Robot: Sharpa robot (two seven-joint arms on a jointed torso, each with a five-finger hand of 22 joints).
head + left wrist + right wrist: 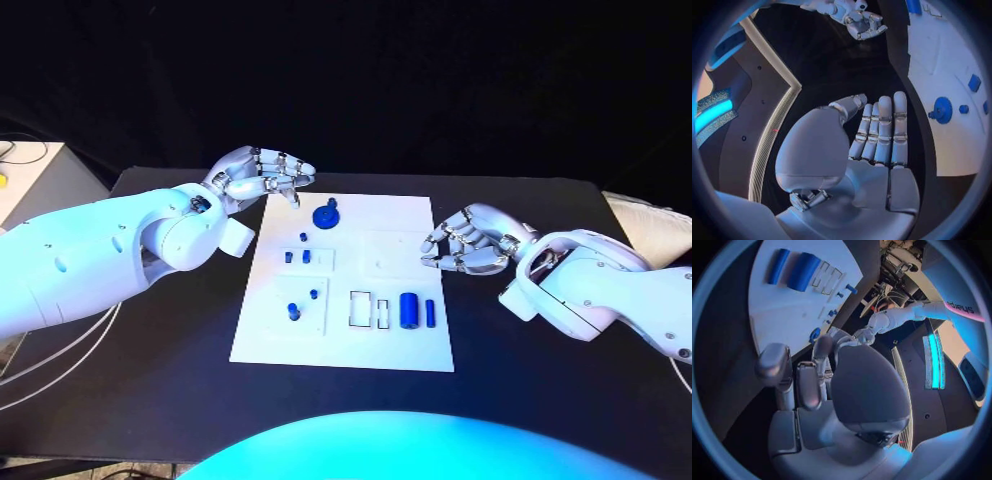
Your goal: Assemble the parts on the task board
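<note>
Both empty: left hand (264, 175), fingers straight, poised at the task board's (389, 350) far-left corner, could knock the round blue knob (327, 214); right hand (469, 243) moves curled.

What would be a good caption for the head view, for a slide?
Both hands, left hand and right hand, hover empty beside the white task board with blue parts.

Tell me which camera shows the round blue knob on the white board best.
The head view: the round blue knob sits unobstructed at the far end of the task board, with its surroundings visible. The left wrist view shows it side-on near the rim, distorted. The right wrist view shows it partly hidden behind the right hand.
</note>
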